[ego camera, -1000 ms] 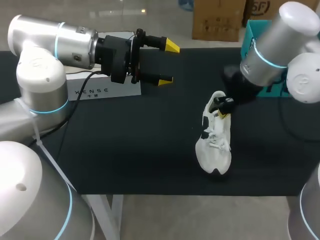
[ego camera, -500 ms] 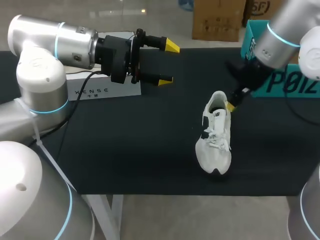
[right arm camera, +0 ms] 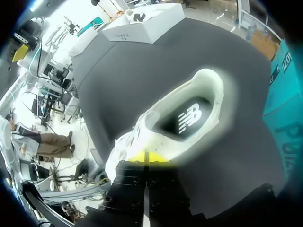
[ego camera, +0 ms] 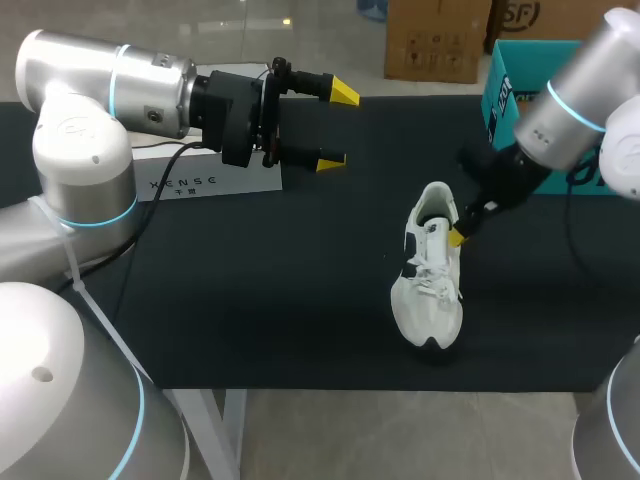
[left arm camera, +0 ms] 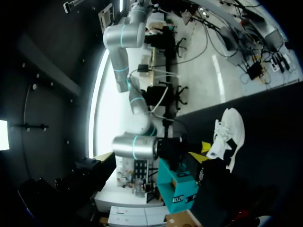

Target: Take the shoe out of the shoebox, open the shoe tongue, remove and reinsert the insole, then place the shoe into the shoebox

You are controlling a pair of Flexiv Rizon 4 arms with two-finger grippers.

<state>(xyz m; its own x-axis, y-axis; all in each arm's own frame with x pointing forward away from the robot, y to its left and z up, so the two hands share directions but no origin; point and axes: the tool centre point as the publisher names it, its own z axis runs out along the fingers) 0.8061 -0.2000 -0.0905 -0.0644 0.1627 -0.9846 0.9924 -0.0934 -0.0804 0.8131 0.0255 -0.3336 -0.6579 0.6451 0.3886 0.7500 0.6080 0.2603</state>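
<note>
Right gripper (ego camera: 458, 232): dropping beside shoe (ego camera: 428, 290) collar, tips pinched together, empty.
Shoe: standing just ahead, running front to back.
Left gripper (ego camera: 335, 125): gaping, farther off.

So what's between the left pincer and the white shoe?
Only bare black table. The head view shows the open left pincer well apart from the shoe.

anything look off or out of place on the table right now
Nothing stands out. The white shoe stands upright on its sole on the table with no visible damage, and its insole lies flat inside. The teal shoebox stands behind it.
</note>
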